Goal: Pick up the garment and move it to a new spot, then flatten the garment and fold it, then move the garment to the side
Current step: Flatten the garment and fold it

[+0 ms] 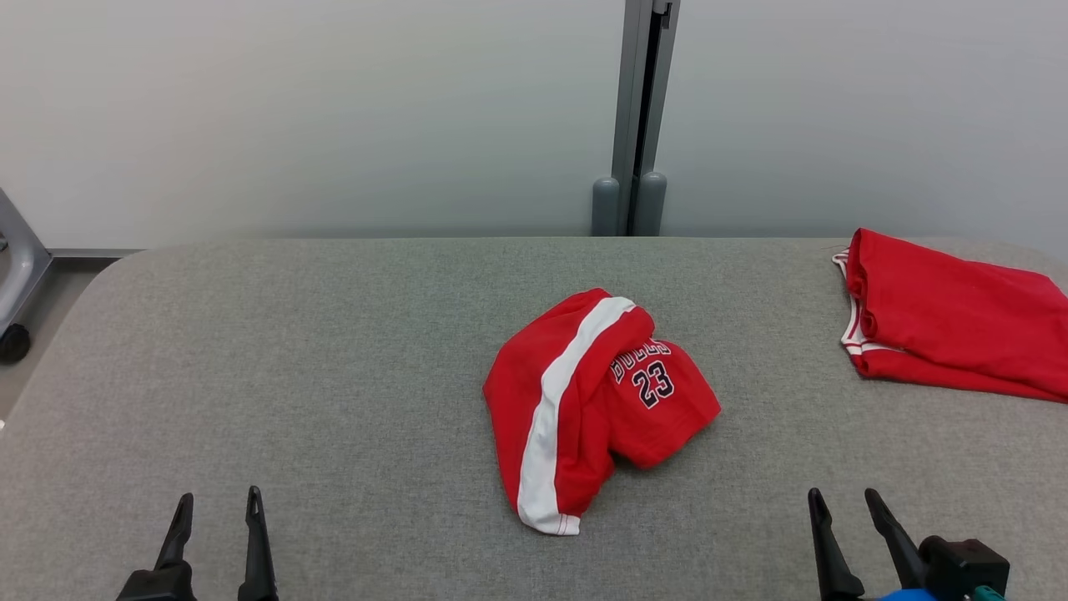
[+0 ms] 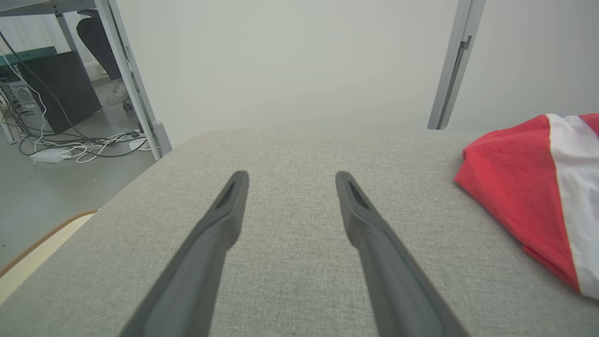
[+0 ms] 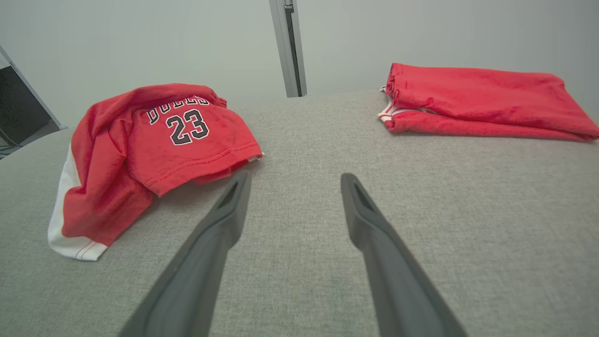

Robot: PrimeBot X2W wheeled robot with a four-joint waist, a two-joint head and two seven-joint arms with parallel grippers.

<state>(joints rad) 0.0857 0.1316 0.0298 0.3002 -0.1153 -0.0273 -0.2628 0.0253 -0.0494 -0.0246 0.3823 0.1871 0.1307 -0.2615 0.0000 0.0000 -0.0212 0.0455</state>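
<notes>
A crumpled red garment (image 1: 596, 401) with a white side stripe and the number 23 lies in a heap at the middle of the grey table (image 1: 334, 351). It also lies at the left of the right wrist view (image 3: 154, 150) and at the right edge of the left wrist view (image 2: 529, 187). My left gripper (image 1: 217, 505) hovers open near the front left, empty, well left of the garment (image 2: 290, 180). My right gripper (image 1: 843, 501) stands open near the front right, nothing between its fingers (image 3: 295, 182), just right of the garment's hem.
A second red garment (image 1: 951, 325), folded, rests at the table's far right (image 3: 477, 100). A grey post (image 1: 638, 117) rises behind the table against a pale wall. Off the table's left edge are a metal frame leg, cables (image 2: 70, 145) and a person's shoe (image 2: 117, 93).
</notes>
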